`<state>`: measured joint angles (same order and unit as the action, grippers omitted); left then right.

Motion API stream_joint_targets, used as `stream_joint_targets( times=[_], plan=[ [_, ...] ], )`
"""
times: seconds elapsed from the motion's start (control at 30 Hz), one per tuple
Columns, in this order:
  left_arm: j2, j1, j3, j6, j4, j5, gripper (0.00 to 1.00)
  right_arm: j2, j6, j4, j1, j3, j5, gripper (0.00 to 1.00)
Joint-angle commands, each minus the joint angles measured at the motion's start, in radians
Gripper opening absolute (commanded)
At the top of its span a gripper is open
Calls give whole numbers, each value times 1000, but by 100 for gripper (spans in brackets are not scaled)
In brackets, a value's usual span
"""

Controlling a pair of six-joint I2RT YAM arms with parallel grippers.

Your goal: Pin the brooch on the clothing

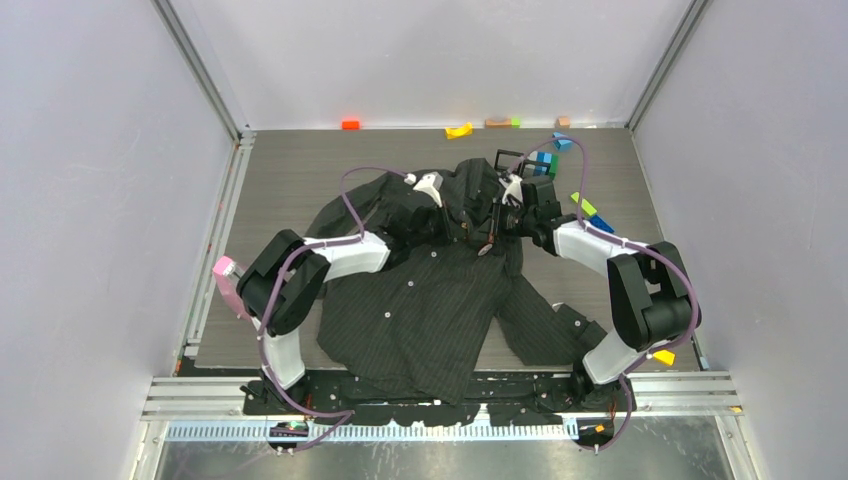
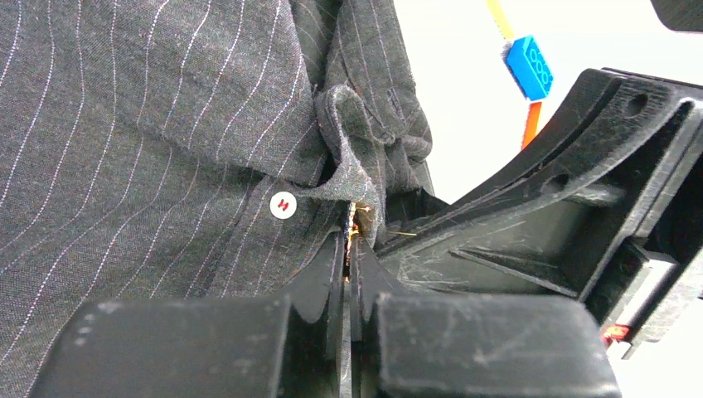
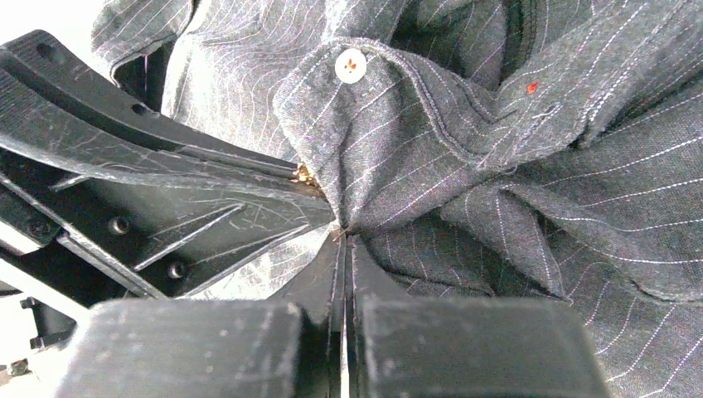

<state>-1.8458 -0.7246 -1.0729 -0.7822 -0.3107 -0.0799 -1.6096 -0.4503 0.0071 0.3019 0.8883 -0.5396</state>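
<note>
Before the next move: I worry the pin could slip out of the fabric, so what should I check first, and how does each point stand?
1. Right gripper shut on a fold of the shirt: ok.
2. Left gripper shut, with a gold glint between its tips, probably the brooch: ok.
3. Both grippers meet tip to tip at the same fold, near the white button: ok.
4. Pin through the fabric: cannot tell, the fingers and folds hide it.
5. Fabric flat around the pinch: not ok, it is bunched and creased.
</note>
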Motion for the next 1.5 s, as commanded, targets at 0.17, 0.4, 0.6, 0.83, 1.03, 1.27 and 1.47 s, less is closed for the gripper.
stream_joint_targets(
  times=[0.17, 0.4, 0.6, 0.83, 1.03, 1.27, 1.47],
  plan=[
    [113, -3, 51, -25, -148, -10, 0, 62, -25, 38, 10, -24, -3, 1],
    [156, 17, 100, -39, -196, -130, 0, 230, -19, -48, 8, -24, -12, 37],
    [211, 50, 135, -54, -245, -236, 0, 447, 7, -168, -21, -22, -14, 61],
    [289, 77, 136, -62, -253, -377, 0, 593, 2, -191, -36, -7, -89, 65],
    [359, 143, 98, -106, -176, -643, 0, 674, 23, -171, -37, 17, -209, 69],
    [444, 225, 43, -105, -7, -943, 0, 756, 63, -145, -37, 39, -344, 72],
    [460, 250, 35, -107, -38, -1168, 0, 759, 4, -28, -30, 29, -391, 74]
  ],
)
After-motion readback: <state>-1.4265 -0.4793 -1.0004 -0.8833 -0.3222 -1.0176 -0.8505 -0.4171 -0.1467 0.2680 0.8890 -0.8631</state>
